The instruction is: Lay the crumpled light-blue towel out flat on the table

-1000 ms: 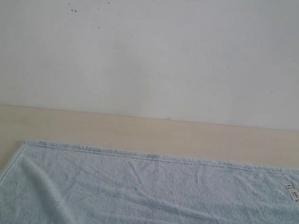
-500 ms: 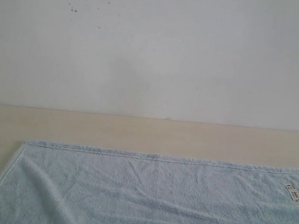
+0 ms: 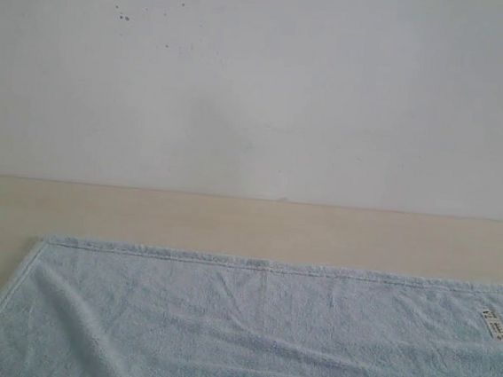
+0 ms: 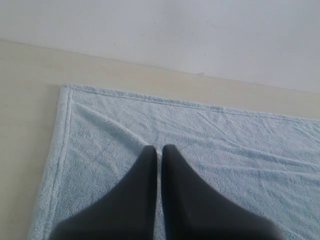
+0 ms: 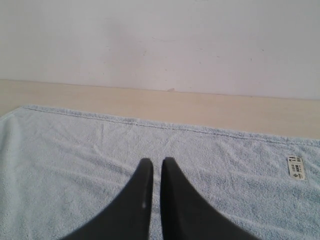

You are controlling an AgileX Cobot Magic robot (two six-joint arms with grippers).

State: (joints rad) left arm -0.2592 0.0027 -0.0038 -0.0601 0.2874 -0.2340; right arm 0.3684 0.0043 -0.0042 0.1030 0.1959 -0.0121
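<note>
The towel (image 3: pixel 255 331) lies opened out on the surface (image 3: pixel 230 227), its long axis parallel to the surface's far edge, where the wall (image 3: pixel 331 98) rises; its far hem runs straight along that edge with a bare strip of surface between them; one short hem shows toward the surface's left edge, with bare surface beside it, and the far left corner of the cloth lies flat and square; the near part and the right end run out of the exterior view, so how far they reach cannot be told; a small white label (image 3: pixel 494 326) sits near the far right corner of the cloth; shallow creases cross the pile, the plainest slanting in from the far left corner; a few dark specks (image 3: pixel 124 17) mark the wall high up; the left jaws, pressed together to a thin slit, pinch nothing and hang over the cloth near its left end; the right jaws, likewise closed on nothing, hang over the cloth nearer the label; nothing else lies on the cloth.
</note>
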